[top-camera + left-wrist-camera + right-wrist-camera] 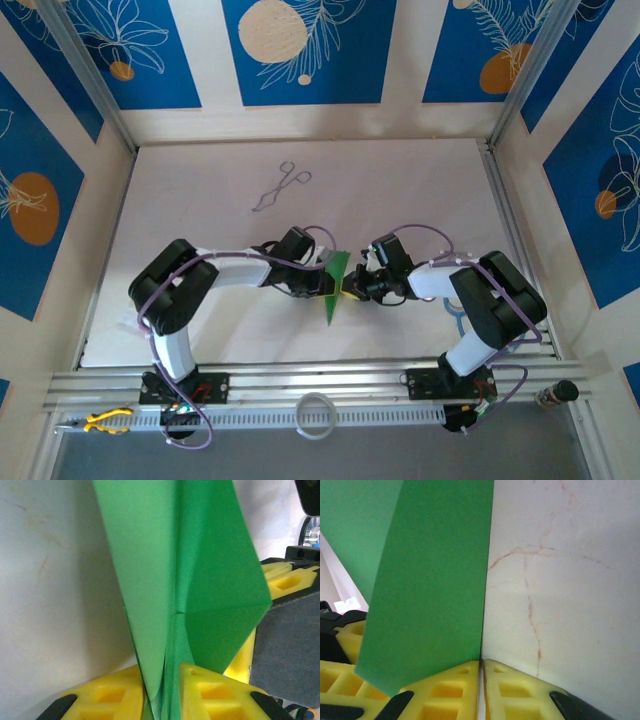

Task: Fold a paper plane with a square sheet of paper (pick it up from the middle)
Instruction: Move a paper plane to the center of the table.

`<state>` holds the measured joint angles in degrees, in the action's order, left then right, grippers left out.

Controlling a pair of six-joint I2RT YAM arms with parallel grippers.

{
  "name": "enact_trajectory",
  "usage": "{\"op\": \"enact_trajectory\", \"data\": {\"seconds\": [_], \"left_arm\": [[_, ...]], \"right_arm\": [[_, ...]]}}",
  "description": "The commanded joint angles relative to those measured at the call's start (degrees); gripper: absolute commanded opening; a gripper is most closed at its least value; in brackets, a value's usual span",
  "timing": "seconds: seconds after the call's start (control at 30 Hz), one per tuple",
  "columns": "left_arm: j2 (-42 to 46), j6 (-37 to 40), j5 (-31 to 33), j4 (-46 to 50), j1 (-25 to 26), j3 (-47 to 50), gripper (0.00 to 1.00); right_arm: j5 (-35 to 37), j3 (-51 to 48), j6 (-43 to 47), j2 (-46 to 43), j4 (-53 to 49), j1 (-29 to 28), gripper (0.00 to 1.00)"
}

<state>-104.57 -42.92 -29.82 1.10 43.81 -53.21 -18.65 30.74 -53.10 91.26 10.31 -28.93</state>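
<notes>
The green sheet of paper (336, 285) is folded into a narrow, pointed shape and stands on edge above the table, between the two arms, point toward the near edge. My left gripper (322, 277) is shut on it from the left. In the left wrist view several green layers (200, 580) run down between its yellow fingers (115, 697). My right gripper (352, 286) meets the paper from the right. In the right wrist view its jaws are pressed together on the paper's edge (430, 590), the right gripper (481, 680) showing almost no gap.
Thin metal forceps (282, 187) lie on the white table (200, 200) toward the back. A white ring (316, 413) and a yellow-handled tool (105, 420) sit on the rail at the near edge. Patterned walls enclose the table.
</notes>
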Motion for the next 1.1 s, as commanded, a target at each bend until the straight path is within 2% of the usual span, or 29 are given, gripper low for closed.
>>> {"op": "enact_trajectory", "data": {"seconds": [0.0, 0.13, 0.23, 0.47, 0.63, 0.8, 1.07], "left_arm": [[-0.8, 1.3, -1.6, 0.9, 0.6, -1.5, 0.22], [-0.2, 1.3, 0.4, 2.5, 0.6, -1.6, 0.15], [2.1, 1.3, 4.7, 5.6, 0.6, -1.5, 0.1], [7.4, 2.9, 23.3, 22.5, 0.6, -6.4, 0.05], [7.0, 4.4, 32.3, 32.5, 0.6, -11.8, 0.08], [2.3, 5.5, 35.8, 40.6, 0.6, -18.0, 0.08], [0.0, 5.2, 35.6, 42.1, 0.8, -19.6, 0.09]], "right_arm": [[-1.0, 1.1, -0.3, 1.1, 0.2, -0.8, 0.11], [-1.0, 1.1, -0.3, 0.9, -0.1, -0.8, 0.11], [-0.6, 1.2, 0.1, -0.1, -1.1, -0.6, 0.11], [2.2, 1.4, 1.7, -5.1, -5.4, 0.4, 0.13], [2.7, 1.5, 2.0, -6.4, -6.6, 0.5, 0.14], [2.7, 1.5, 1.7, -6.2, -6.2, 0.1, 0.14], [2.9, 1.3, 1.7, -5.7, -5.8, -0.2, 0.14]]}}
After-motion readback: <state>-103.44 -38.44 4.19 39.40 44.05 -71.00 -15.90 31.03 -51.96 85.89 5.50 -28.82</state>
